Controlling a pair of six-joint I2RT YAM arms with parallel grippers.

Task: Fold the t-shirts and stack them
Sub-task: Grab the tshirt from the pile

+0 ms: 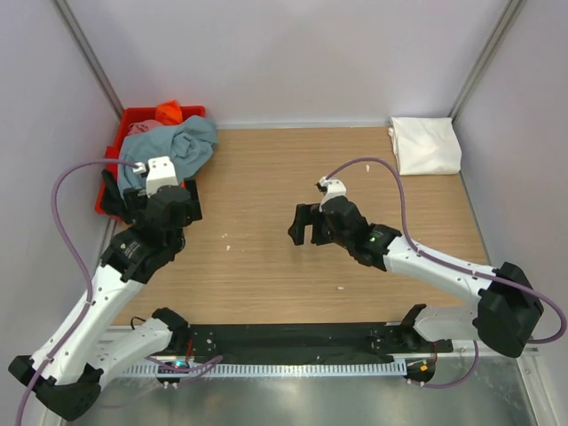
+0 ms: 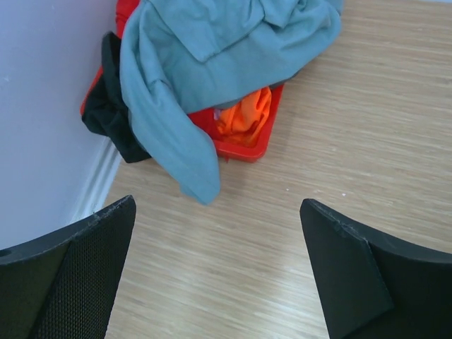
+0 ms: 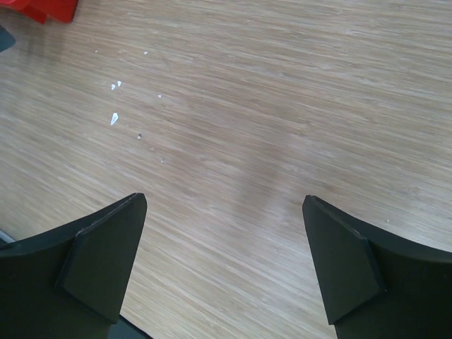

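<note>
**Both claws spread over bare wood, shirts heaped ahead of the left one**

Left claw (image 2: 217, 205) hangs above the table (image 1: 266, 177) with its two fingers wide apart, and only wood grain shows between them. Straight ahead of it, and a little to its left, stands the red tub (image 2: 244, 150), pushed into the corner against the wall (image 2: 42, 106). A teal-blue t-shirt (image 2: 212, 49) lies crumpled over the top of the tub. One part of it spills over the near rim and down onto the wood, ending just ahead of the claw's left finger and apart from it. An orange t-shirt (image 2: 247, 116) shows under the teal cloth, inside the tub at its near corner. A black cloth (image 2: 113, 120) droops over the tub's side next to the wall, farther to the claw's left.

Right claw (image 3: 224, 200) is over the middle of the table, well apart from the tub, and its fingers also stand apart with only wood between them. A few white flecks (image 3: 114, 116) lie on the boards ahead of it and to its left. In the top view a white t-shirt (image 1: 426, 145) lies folded flat in the far right corner, well away from this claw.
</note>
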